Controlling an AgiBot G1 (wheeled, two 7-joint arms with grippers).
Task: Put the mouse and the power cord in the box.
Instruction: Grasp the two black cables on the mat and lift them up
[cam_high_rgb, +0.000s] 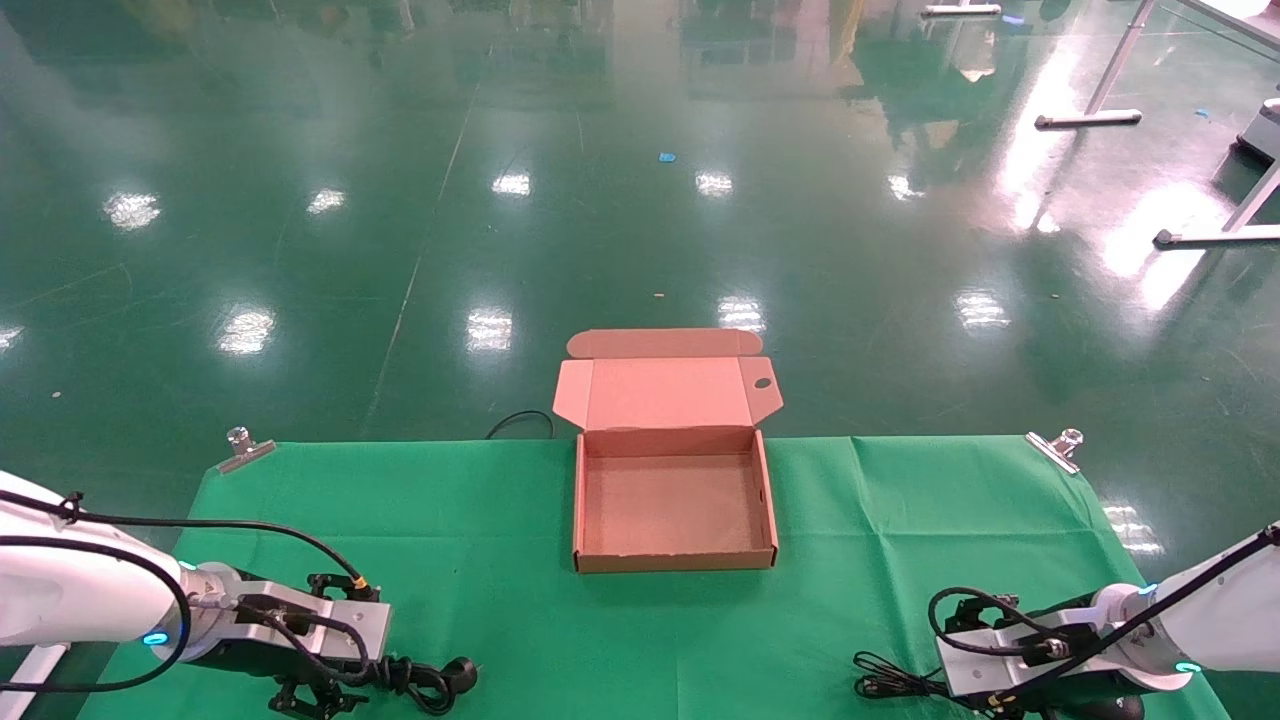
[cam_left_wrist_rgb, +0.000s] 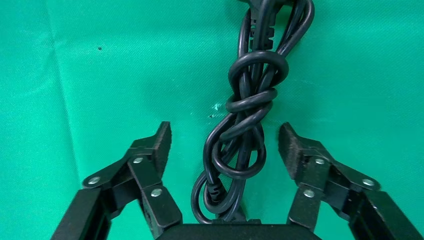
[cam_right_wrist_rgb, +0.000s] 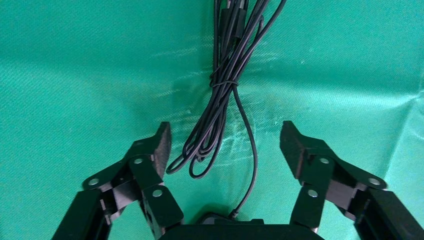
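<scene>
My left gripper (cam_left_wrist_rgb: 225, 145) hangs spread wide over the one power cord (cam_left_wrist_rgb: 245, 130) at the near left of the green cloth (cam_high_rgb: 480, 560). One empty box (cam_high_rgb: 675, 495) sits centre, lid back. My right gripper (cam_right_wrist_rgb: 225, 147), equally wide, straddles the one mouse (cam_right_wrist_rgb: 220, 218) and its thin wire (cam_right_wrist_rgb: 215, 120). Two clips (cam_high_rgb: 245, 450) pin the cloth's far corners; glossy green floor (cam_high_rgb: 300, 250) beyond.

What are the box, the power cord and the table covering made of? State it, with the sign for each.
Box: matte brown cardboard, likely, with folded flaps and cut tabs.
Power cord: thick black cable, probably rubber or plastic jacketed; smooth, slightly glossy highlights.
Green cloth: thin fabric, seemingly non-woven; it creases and shows a fine dotted texture.
</scene>
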